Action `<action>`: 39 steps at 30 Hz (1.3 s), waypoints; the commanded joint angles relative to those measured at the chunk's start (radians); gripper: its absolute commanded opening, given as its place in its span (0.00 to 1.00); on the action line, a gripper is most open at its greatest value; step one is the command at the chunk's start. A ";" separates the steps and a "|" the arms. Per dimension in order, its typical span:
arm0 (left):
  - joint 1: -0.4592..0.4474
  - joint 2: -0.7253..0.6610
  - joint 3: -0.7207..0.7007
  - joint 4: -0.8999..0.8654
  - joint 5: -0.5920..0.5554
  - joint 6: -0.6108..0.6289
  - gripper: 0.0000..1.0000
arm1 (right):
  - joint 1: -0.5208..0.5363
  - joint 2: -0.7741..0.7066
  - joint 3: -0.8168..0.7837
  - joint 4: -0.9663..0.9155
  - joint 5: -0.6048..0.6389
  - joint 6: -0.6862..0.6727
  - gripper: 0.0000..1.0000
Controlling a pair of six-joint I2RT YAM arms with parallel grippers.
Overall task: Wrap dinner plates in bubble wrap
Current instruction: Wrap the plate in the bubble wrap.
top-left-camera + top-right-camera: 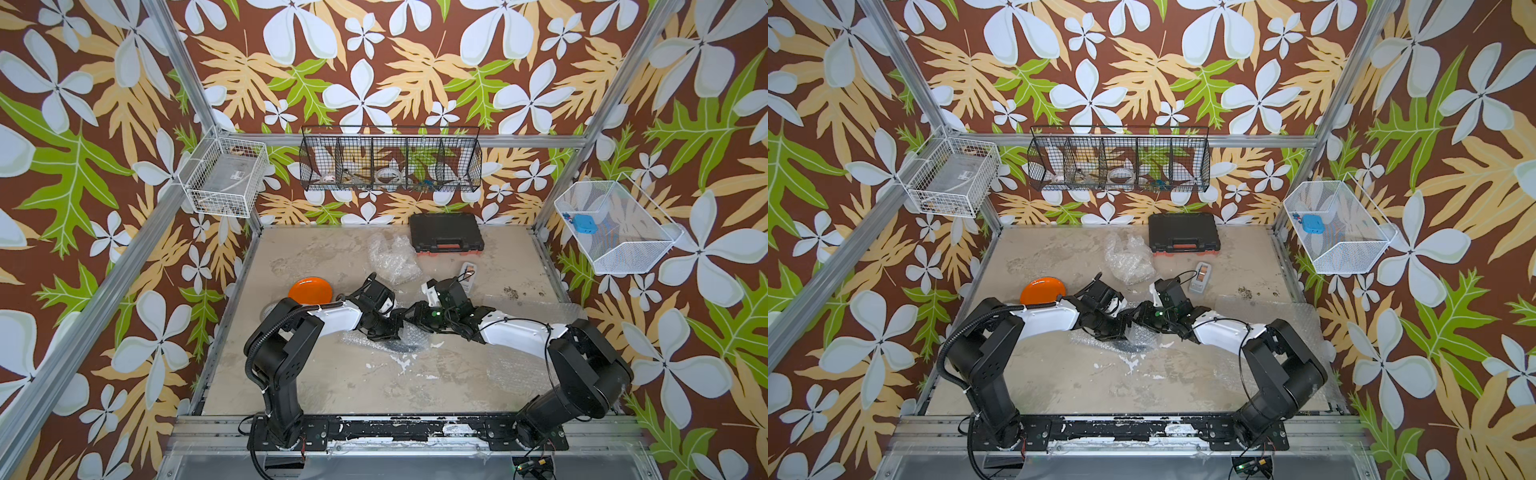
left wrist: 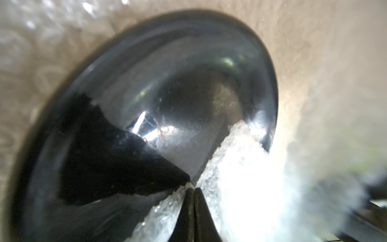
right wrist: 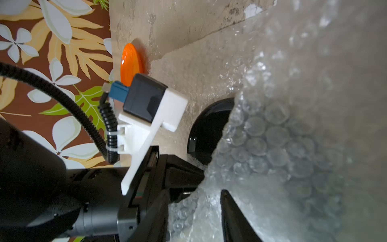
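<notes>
Across the worn counter (image 1: 332, 386), near its middle: bubble wrap (image 3: 272, 136) spread out and folded partway over the black plate (image 2: 167, 83) lying on it. Off toward the left edge, unwrapped and well apart: orange plate (image 1: 311, 289). Left tool (image 2: 193, 188) pinched fully together, seemingly on the wrap's folded edge above the black plate. Right tool (image 3: 194, 190) parted partway, wrap loose between, nothing gripped. Judged mid-fold on the black plate, one side covered. Next likely calls for drawing the pinched edge across without dragging the plate.
</notes>
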 commanded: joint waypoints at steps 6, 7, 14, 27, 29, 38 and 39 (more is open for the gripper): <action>0.000 0.015 -0.014 -0.132 -0.145 0.011 0.07 | 0.005 0.000 -0.109 0.054 -0.084 0.035 0.07; 0.000 0.012 -0.013 -0.133 -0.145 0.012 0.07 | 0.012 0.029 -0.106 0.093 -0.108 0.050 0.02; 0.000 -0.052 0.020 -0.173 -0.182 0.022 0.06 | 0.022 0.173 -0.071 0.183 -0.137 0.067 0.00; -0.088 -0.110 0.176 -0.264 -0.158 -0.021 0.10 | 0.022 0.174 -0.101 0.176 -0.113 0.078 0.00; -0.090 -0.081 0.138 -0.237 -0.175 -0.031 0.09 | 0.022 0.166 -0.094 0.164 -0.108 0.073 0.00; -0.084 0.030 0.060 -0.198 -0.272 -0.002 0.08 | -0.028 0.063 -0.038 0.027 -0.101 -0.025 0.04; -0.084 0.033 0.055 -0.199 -0.275 0.003 0.08 | -0.056 0.044 -0.027 -0.004 -0.099 -0.056 0.09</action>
